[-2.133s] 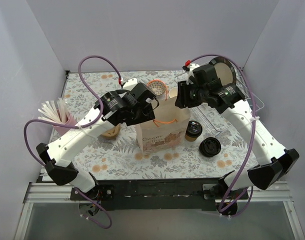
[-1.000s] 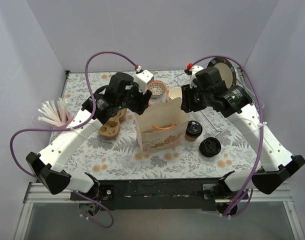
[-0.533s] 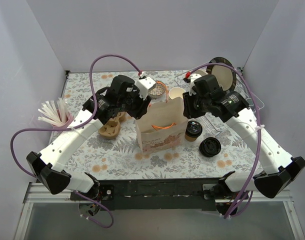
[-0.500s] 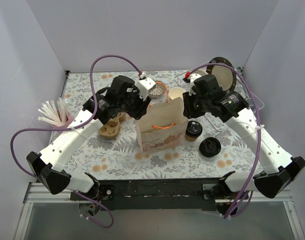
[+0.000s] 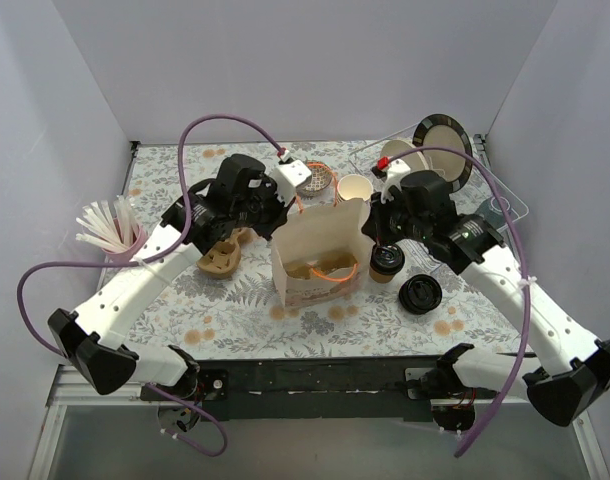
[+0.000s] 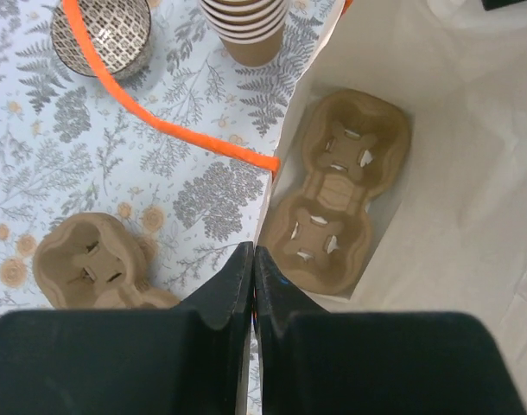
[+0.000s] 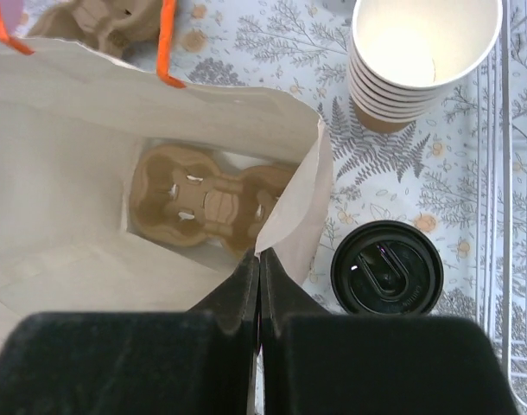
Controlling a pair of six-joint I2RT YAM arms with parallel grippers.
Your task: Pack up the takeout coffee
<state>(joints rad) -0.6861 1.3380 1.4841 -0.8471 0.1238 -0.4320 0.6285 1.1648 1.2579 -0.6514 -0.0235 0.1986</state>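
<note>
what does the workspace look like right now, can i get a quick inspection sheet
surface: floral cloth lies flat, no spills seen
job's things: coffee upright with its lid on, on the cloth right of the bag, not packed; bag upright, mouth open, a carrier flat on its bottom
clutter: loose lid, cup stack, bowl, second carrier, straws, plate
grippers: left gripper shut on the bag's left rim; right gripper shut on its right rim
cables: purple cables loop above both arms, none seen touching the bag
surroundings: plain walls on three sides, nothing else seen
</note>
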